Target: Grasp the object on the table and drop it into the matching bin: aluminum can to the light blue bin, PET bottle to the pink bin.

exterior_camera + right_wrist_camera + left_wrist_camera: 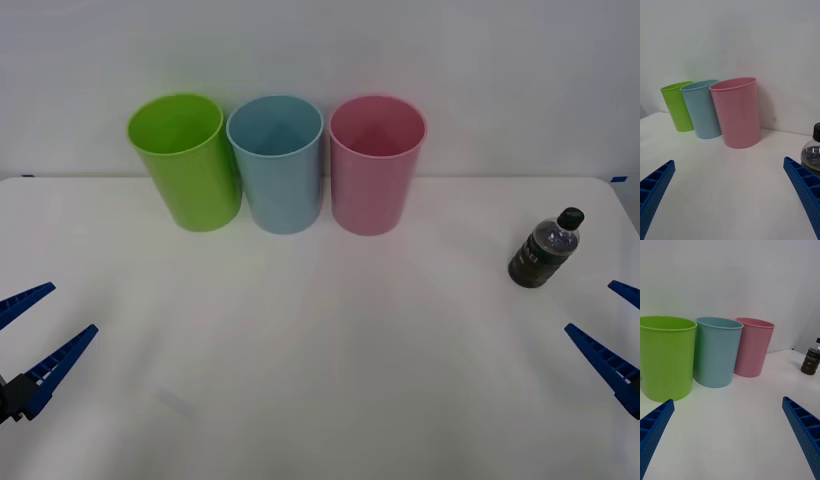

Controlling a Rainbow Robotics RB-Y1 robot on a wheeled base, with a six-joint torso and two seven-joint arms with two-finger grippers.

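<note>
A small PET bottle (545,251) of dark liquid with a black cap stands upright on the white table (320,380), toward its right side. Its shoulder and cap also show in the right wrist view, PET bottle (813,150). The pink bin (376,163) is the rightmost of three bins at the back, with the light blue bin (276,162) to its left. My right gripper (612,325) is open, low at the right edge, nearer than the bottle and apart from it. My left gripper (40,322) is open at the left edge, holding nothing.
A lime green bin (184,158) stands left of the light blue one, all three touching or nearly so in a row along the table's back edge, before a white wall. The wide table surface lies between the grippers and the bins.
</note>
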